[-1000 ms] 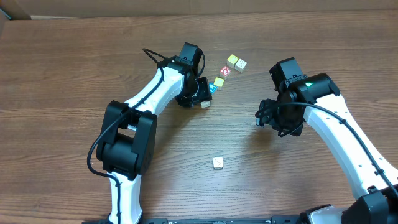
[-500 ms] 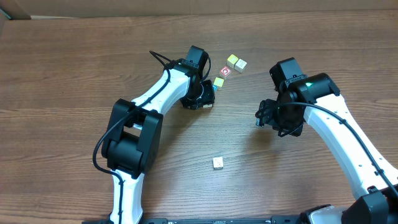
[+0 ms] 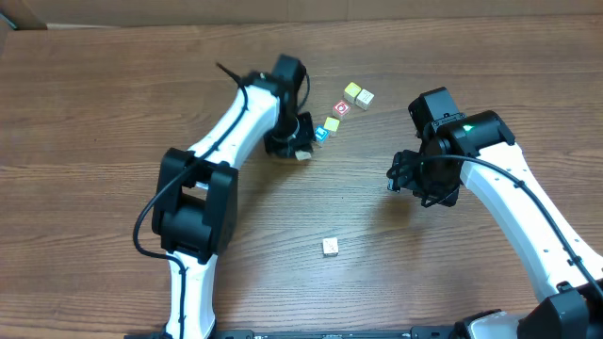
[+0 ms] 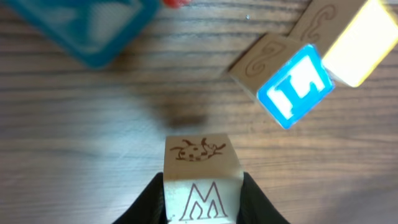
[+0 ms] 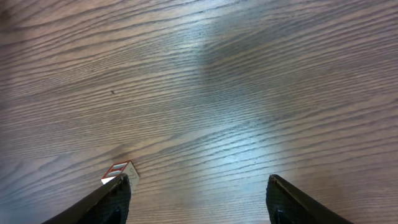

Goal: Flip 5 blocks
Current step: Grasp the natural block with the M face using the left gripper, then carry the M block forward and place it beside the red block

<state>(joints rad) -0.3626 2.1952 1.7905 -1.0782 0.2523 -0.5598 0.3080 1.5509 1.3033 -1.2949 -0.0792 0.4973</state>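
- The wooden tabletop [image 3: 94, 113] carries everything, with the blocks lying loose on the bare wood.
- The left arm [image 3: 236, 122] reaches toward the far middle. The right arm [image 3: 509, 188] bends in from the right, well apart from it.
- The right pincer [image 5: 199, 180] hangs over the wood, its fingers spread wide with nothing between them. A small red-edged block [image 5: 119, 171] lies well below, off to one side.
- The left pincer [image 4: 203, 190] is closed on the M block [image 4: 200, 155], a finger against each side. A ladybug drawing shows on the block's top.
- Just beyond it, a diagonal line runs away: blue block [image 3: 321, 134], yellow-green block [image 3: 332, 123], red block [image 3: 341, 108].
- A pale pair [image 3: 358, 93] sits touching at the far end.
- The lone block [image 3: 330, 247] lies nearer the front, well apart from the others.
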